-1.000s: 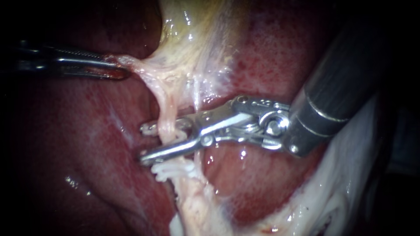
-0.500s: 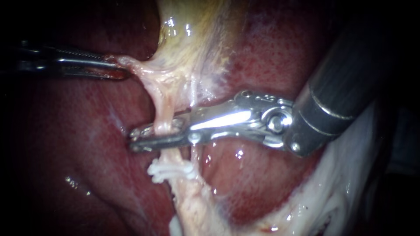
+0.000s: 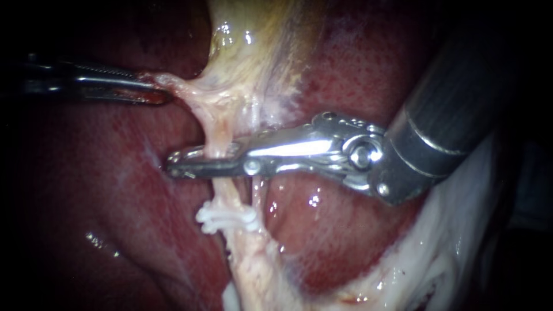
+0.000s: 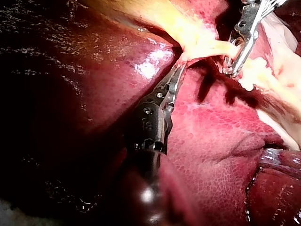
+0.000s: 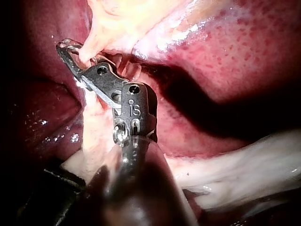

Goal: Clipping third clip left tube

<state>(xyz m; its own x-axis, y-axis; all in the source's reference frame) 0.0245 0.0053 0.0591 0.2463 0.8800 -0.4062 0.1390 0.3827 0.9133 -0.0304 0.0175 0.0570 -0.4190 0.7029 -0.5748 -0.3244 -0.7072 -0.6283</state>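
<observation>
Tube (image 3: 218,135): a pale strand over the liver (image 3: 103,190). Its long axis runs top to bottom in the endoscope view, from the yellowish tissue (image 3: 230,75) above down to the white clips (image 3: 226,217).

Right instrument (image 3: 180,162): its shaft comes in from the upper right, and its jaws lie crosswise to the tube, close to a right angle. The jaws are open around the tube, one each side, just above the clips, with bare tube showing between the two. The jaw tips reach past the tube's far side, so the full width looks captured. No clip can be made out inside the jaws.

Left instrument (image 3: 151,86): its jaws are clamped on an edge of the tissue, up and left of the clamp site and well apart from it. It draws the tissue sideways so the tube stands taut. The right instrument is the one at the tube.

Judgement: the coming move turns on the jaws sitting square across the tube and clear of the clips beneath.

Count:
- Instruments: two.
- Tubes: one in the jaws, plus a thinner strand (image 3: 257,193) just to its right that passes behind the jaws' hinge end. I cannot tell whether that strand is a second tube.
- Clips: a white cluster that looks like two lying together. I cannot separate them with certainty.
</observation>
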